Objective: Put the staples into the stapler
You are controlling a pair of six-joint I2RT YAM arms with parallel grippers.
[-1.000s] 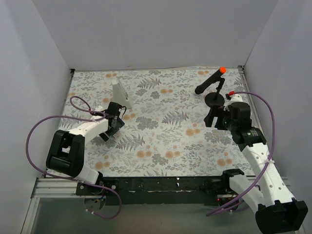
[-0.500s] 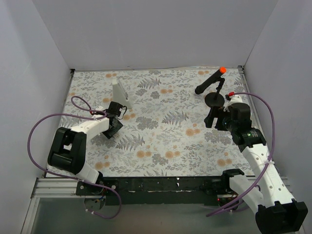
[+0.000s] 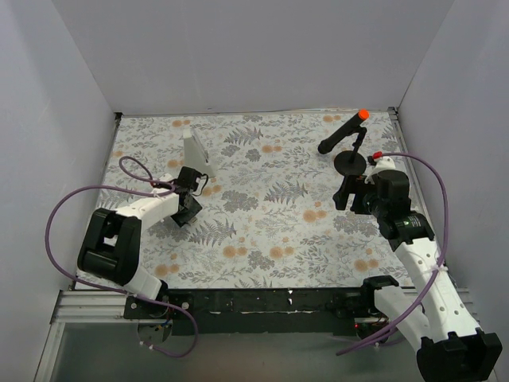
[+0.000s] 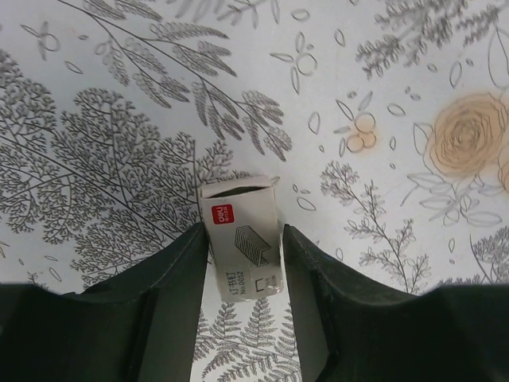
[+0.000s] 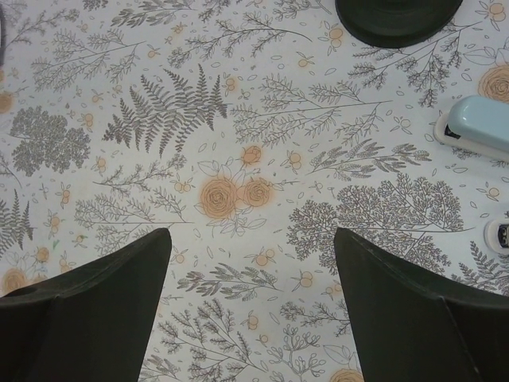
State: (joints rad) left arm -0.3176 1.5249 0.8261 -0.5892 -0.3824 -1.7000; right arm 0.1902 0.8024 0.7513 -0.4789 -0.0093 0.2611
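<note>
Since a second earlier the left gripper had drawn its jaws in from wide to narrow with the arm barely shifted; the right arm, stand and wedge were unchanged. In the left wrist view the staples packet, a small whitish box with a red label and a printed staple strip, lay flat on the cloth between the two dark fingers. Both inner faces sat against its long sides. The packet was slightly skewed, so contact was at its upper part and a thin gap showed lower on the left. It was not lifted. The right gripper stood wide apart over bare cloth, holding and touching nothing. The stapler, pale blue, lay at the right edge of the right wrist view, near the round black base of the stand, whose tilted arm ended in an orange tip. The packet was on the left side of the table, well apart from the stapler on the right. A tall grey-white wedge stood upright just beyond the left gripper. The surface was a floral cloth, grey ferns and orange roses, enclosed by plain pale walls on three sides. Purple cables looped from each arm.
</note>
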